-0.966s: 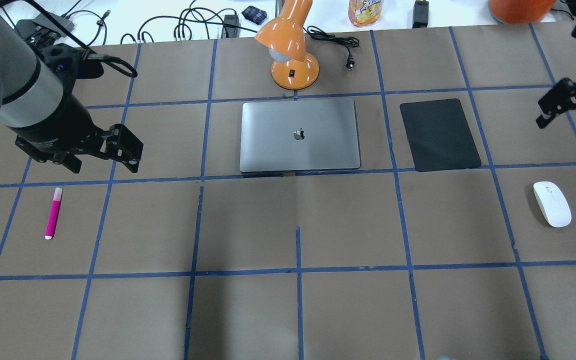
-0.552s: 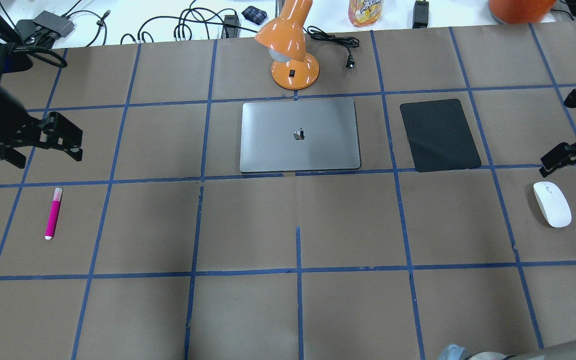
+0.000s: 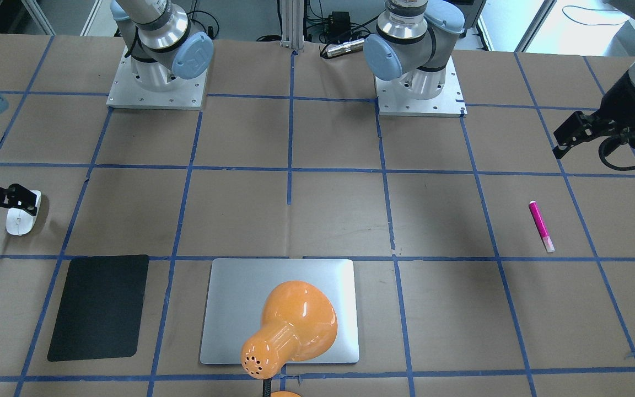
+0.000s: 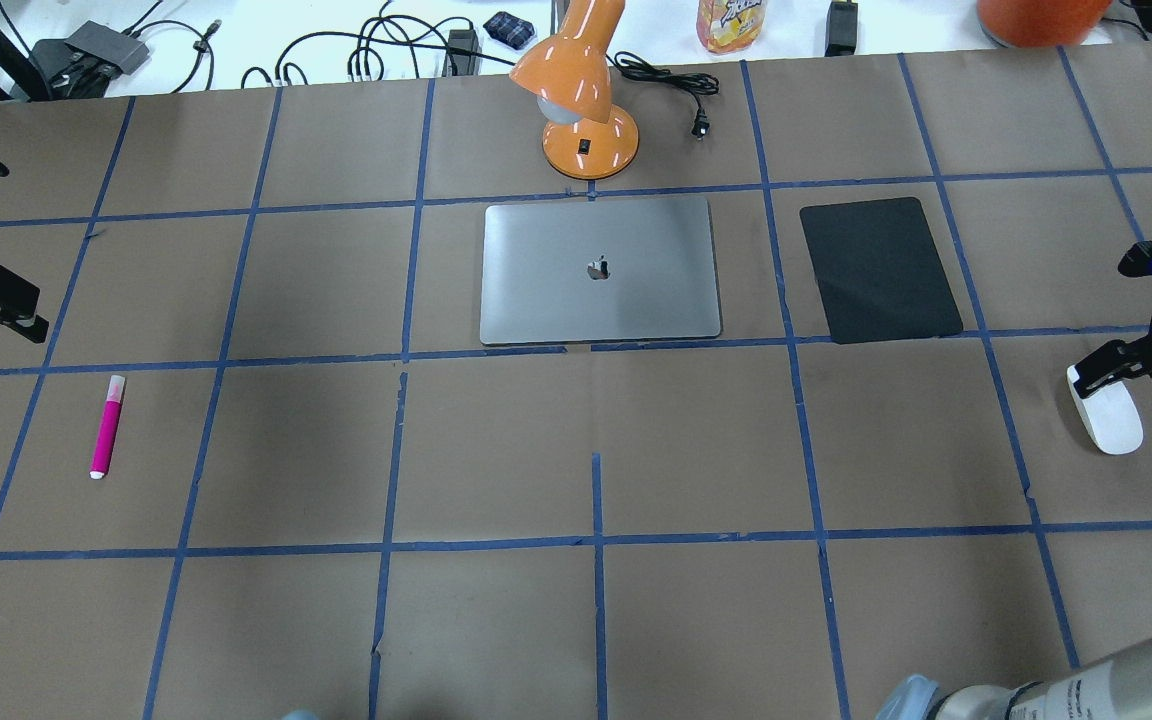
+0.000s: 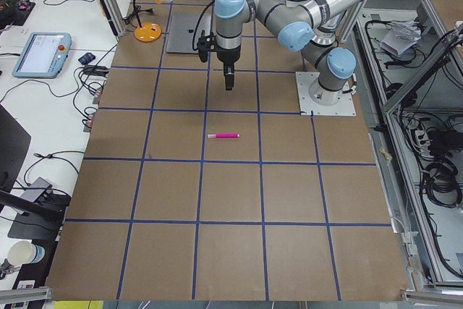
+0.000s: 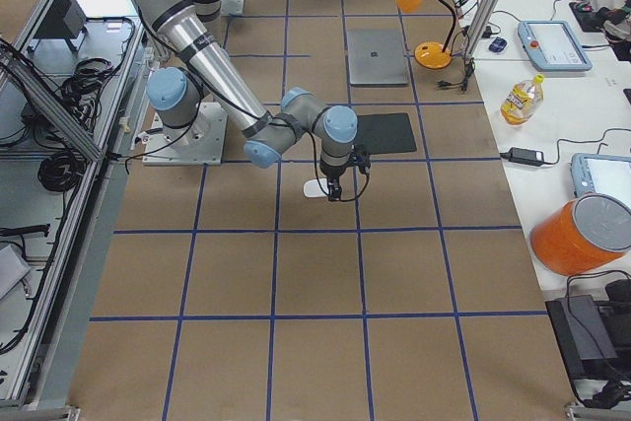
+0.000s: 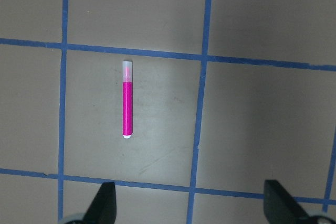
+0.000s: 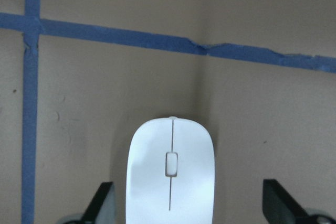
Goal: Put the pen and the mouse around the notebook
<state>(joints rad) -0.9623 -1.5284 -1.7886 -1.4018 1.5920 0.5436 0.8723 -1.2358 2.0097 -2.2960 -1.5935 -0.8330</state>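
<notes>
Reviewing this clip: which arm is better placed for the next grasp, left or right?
Right. The right end effector is open and low over the mouse, with a finger on either side. The left end effector, also open, sits higher, with the pen ahead and off-centre.

Overhead looks forward-down; front view opposes it, steep; both share notebook (image 4: 556, 290); side views far; wrist cameras close, downward.

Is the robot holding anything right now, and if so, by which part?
Nothing is held. The right gripper is open astride the mouse without touching it; the left gripper is open, short of the pen.
</notes>
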